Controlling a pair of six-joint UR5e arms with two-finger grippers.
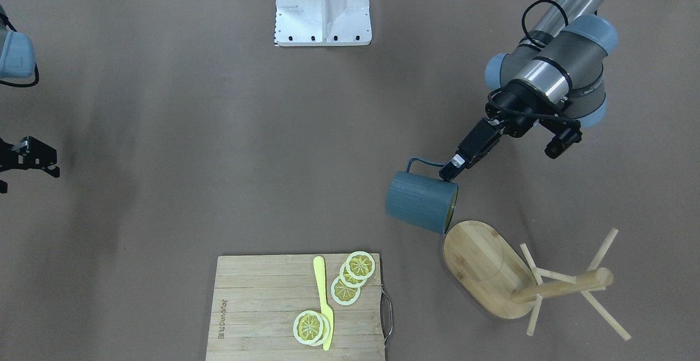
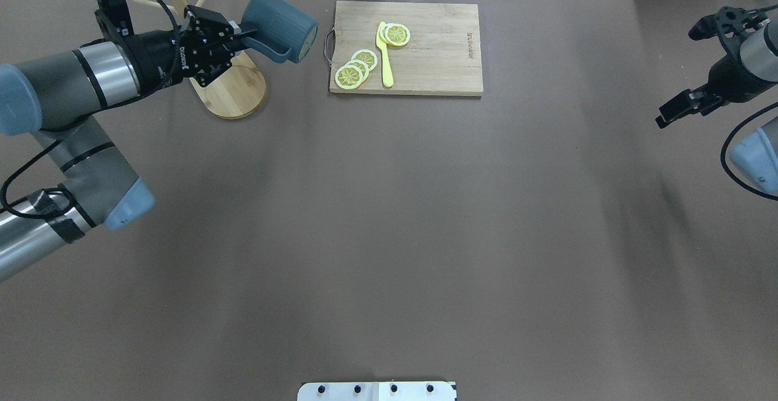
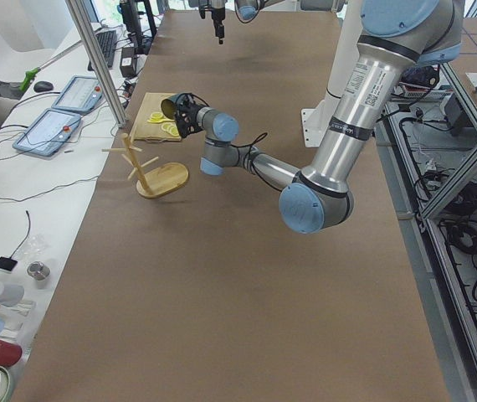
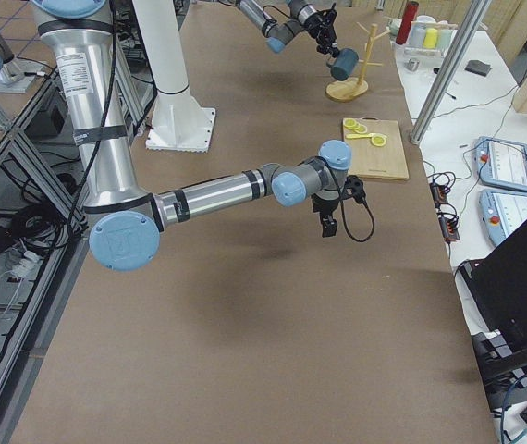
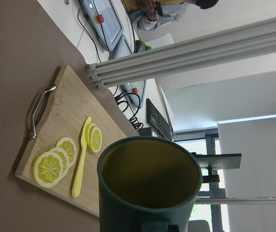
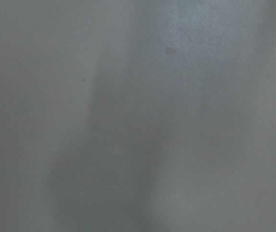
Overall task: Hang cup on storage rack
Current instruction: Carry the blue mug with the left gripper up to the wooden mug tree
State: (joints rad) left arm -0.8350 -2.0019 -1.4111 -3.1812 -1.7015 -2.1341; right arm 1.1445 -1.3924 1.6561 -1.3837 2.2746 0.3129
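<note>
The dark blue-grey ribbed cup (image 1: pixel 420 203) hangs in the air on its side, its yellow inside facing the storage rack. My left gripper (image 1: pixel 451 168) is shut on the cup's squarish handle (image 1: pixel 424 162). The bamboo storage rack (image 1: pixel 563 286), with oval base (image 1: pixel 481 271) and thin pegs, stands just beyond the cup's mouth. From overhead, the cup (image 2: pixel 281 24) is over the table beside the rack base (image 2: pixel 236 88), held by the left gripper (image 2: pixel 244 34). The left wrist view looks into the cup (image 5: pixel 150 181). My right gripper (image 2: pixel 668 114) is open and empty, far off.
A bamboo cutting board (image 1: pixel 262 317) with lemon slices (image 1: pixel 354 273) and a yellow knife (image 1: pixel 324 301) lies beside the rack; it also shows overhead (image 2: pixel 437 54). The robot's white base (image 1: pixel 322 5) is at the near table edge. Operator gear lies past the far edge.
</note>
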